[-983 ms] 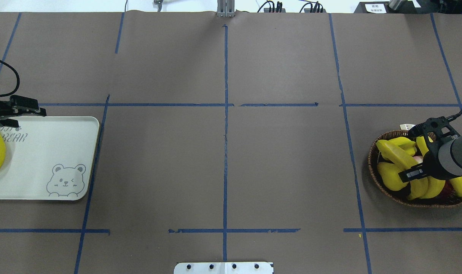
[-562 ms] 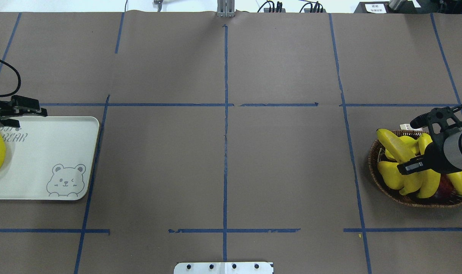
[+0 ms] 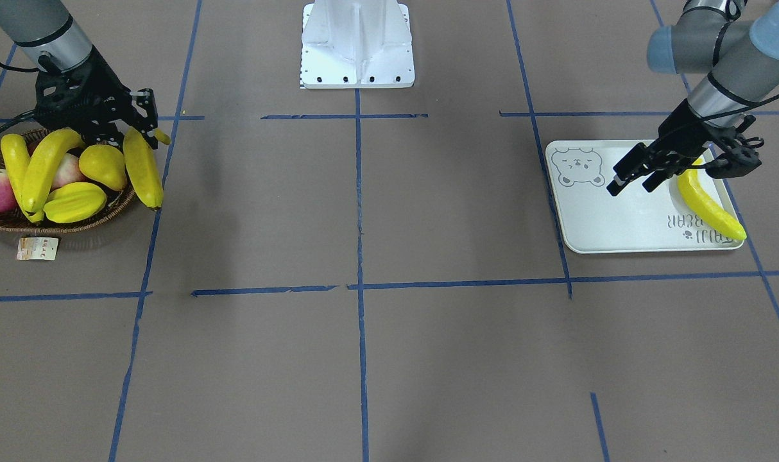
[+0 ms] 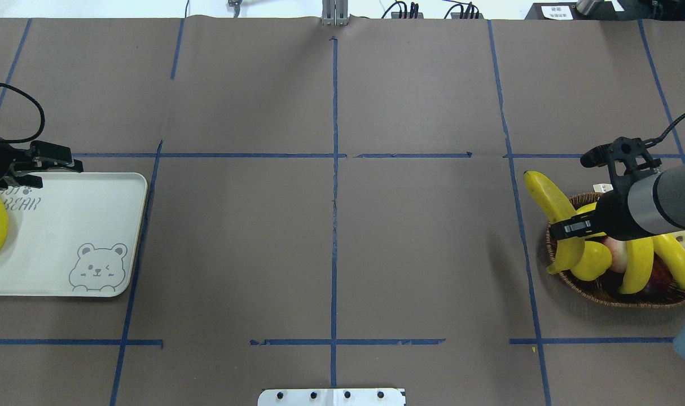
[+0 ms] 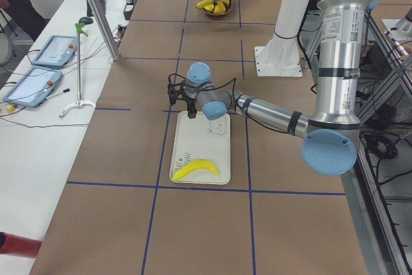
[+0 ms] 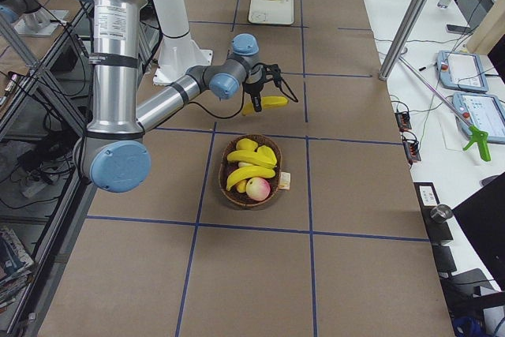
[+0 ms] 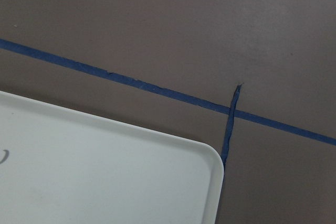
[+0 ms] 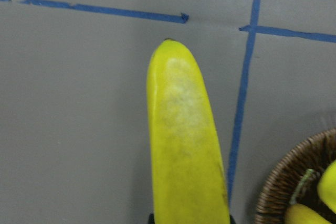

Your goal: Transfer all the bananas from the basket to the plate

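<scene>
One banana (image 4: 547, 197) in right gripper (image 4: 571, 227), apparently aloft

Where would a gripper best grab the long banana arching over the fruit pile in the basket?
Probably mid-length on the arching banana, coming straight down, fingers across its narrow width. It lies on top in the basket, its middle raised and clear, while its ends tuck among other fruit.

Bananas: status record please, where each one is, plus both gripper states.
plate: one banana on it, by the lettering
basket: two bananas inside, among other fruit
right gripper: shut on a fourth banana, in the air at the basket's edge
left gripper: open, empty, above the plate
not yet on plate: three
</scene>
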Available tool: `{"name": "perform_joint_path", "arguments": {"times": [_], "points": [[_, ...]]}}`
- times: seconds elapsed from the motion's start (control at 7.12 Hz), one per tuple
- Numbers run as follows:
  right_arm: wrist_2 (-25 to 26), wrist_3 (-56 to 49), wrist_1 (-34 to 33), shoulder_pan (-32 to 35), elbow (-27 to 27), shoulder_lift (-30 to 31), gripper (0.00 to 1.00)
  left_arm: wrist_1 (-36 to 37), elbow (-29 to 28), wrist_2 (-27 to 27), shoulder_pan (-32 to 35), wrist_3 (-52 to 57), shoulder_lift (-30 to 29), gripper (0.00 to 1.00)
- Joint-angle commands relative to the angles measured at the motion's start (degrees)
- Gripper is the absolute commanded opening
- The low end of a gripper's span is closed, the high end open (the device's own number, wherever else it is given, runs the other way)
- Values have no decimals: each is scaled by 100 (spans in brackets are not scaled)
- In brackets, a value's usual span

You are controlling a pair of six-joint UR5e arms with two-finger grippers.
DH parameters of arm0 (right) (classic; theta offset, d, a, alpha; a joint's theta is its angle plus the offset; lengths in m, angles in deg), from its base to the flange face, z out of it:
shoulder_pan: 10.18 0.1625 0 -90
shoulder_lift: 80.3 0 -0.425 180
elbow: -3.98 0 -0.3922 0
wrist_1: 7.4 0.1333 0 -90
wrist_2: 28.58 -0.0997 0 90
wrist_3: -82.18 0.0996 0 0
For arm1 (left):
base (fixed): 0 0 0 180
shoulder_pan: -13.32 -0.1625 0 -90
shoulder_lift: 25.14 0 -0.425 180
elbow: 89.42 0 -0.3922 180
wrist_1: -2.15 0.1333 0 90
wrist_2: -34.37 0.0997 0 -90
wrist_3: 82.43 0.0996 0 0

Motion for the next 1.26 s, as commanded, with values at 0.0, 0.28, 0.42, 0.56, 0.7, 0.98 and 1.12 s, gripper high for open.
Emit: {"name": "perform_joint_path", "arguments": {"times": [0.0,0.28,0.42,0.56,0.7,0.98,1.12], "points": [[32,926,7,-332,-203,-963,3,-4,27,-10,-250,-1015,-816,100],[495,1498,7,-858,-476,-1676,3,-13,36,-1,-486,-1756,-1432,100],[724,1814,7,-1087,-598,-2114,4,5,18,25,-731,-2159,-1774,99],[753,1852,7,-1185,-687,-2354,4,13,18,43,-855,-2476,-2056,99],[805,1852,7,-1247,-827,-2591,4,14,1,52,-978,-2697,-2294,99],[988,1904,7,-1431,-1099,-3127,4,14,-69,52,-1224,-2734,-2568,99],[1156,1966,7,-1502,-1127,-3243,5,14,-87,61,-1348,-2743,-2708,99]]}}
